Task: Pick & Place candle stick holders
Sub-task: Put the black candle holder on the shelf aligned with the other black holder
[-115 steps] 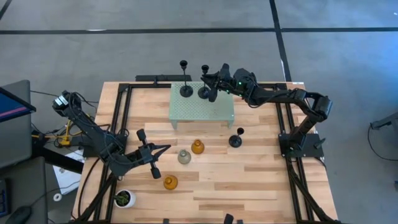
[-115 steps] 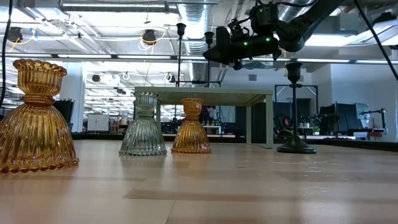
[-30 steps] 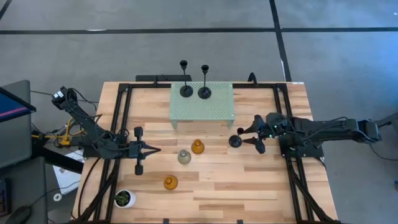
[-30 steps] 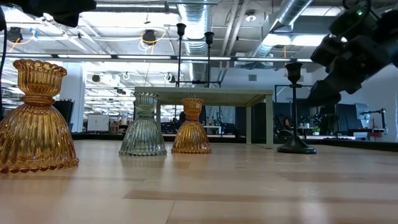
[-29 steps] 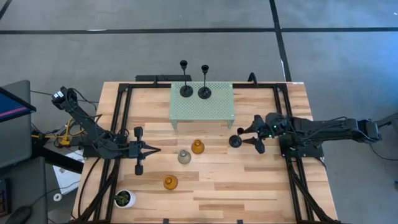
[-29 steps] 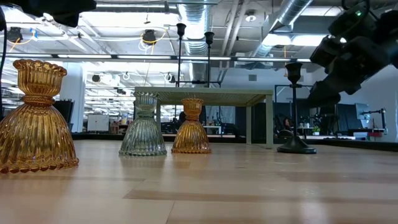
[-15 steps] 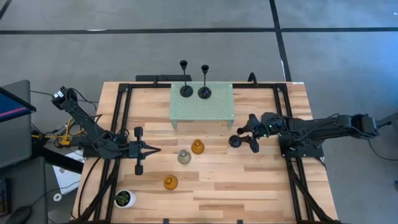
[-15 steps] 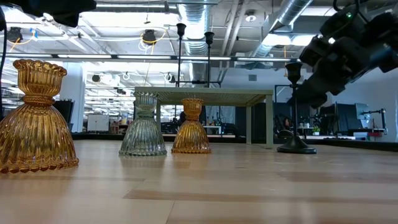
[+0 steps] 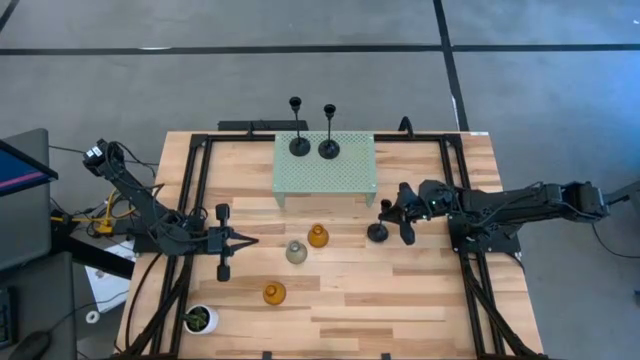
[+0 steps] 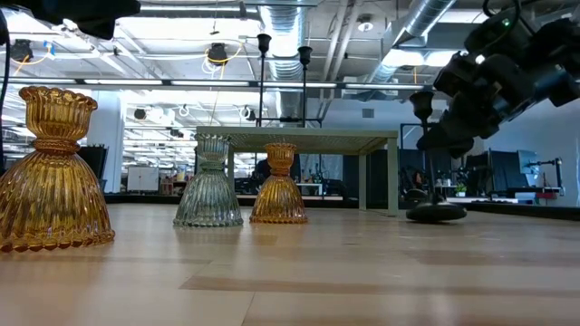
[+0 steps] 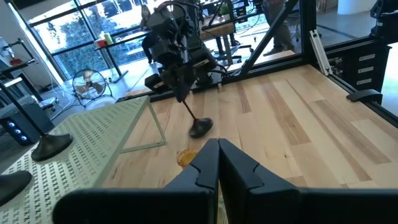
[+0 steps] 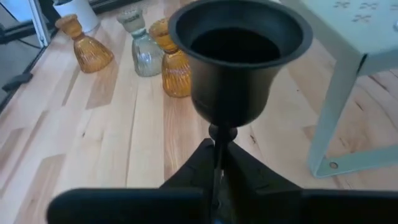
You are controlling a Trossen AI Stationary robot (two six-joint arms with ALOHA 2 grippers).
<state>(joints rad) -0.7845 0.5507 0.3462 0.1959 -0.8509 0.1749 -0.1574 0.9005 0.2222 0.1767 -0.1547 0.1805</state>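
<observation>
Overhead, the right gripper [image 9: 392,214] reaches in from three o'clock and pinches the thin stem of a black candle stick holder [image 9: 378,231], which tilts on the wooden table [image 9: 400,300] just right of centre. Two more black holders [image 9: 299,145] stand on the pale green perforated stand [image 9: 350,175] at twelve o'clock. Two amber holders [image 9: 318,236] and a pale grey holder [image 9: 296,252] sit near centre. The left gripper [image 9: 248,240] waits at nine o'clock, fingers pressed together, holding nothing. No readable writing shows.
</observation>
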